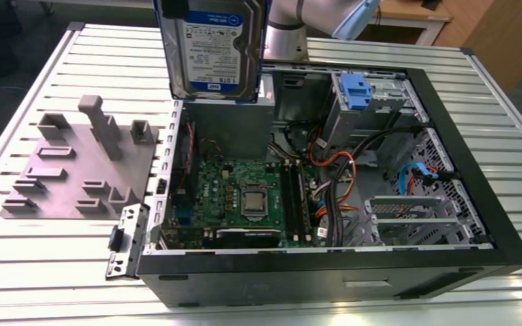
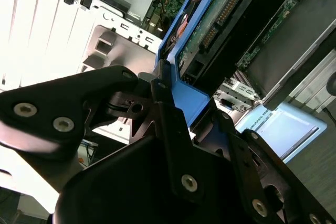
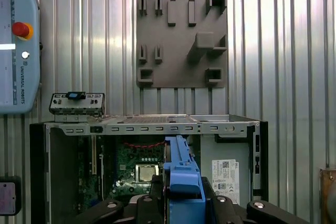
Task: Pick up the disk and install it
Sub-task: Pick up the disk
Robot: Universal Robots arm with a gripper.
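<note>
Where the disk [image 1: 214, 51] hangs: upright, above the open computer case [image 1: 334, 261] on the counter [image 1: 43, 272].
Jaws: gripper [image 2: 181, 98] closed narrowly on its blue frame edge.
Cut off: disk's top, exterior view.

Open computer case [image 1: 334, 261] beside grey fixture plate [image 1: 57, 193], slatted table [image 1: 52, 272].
</note>
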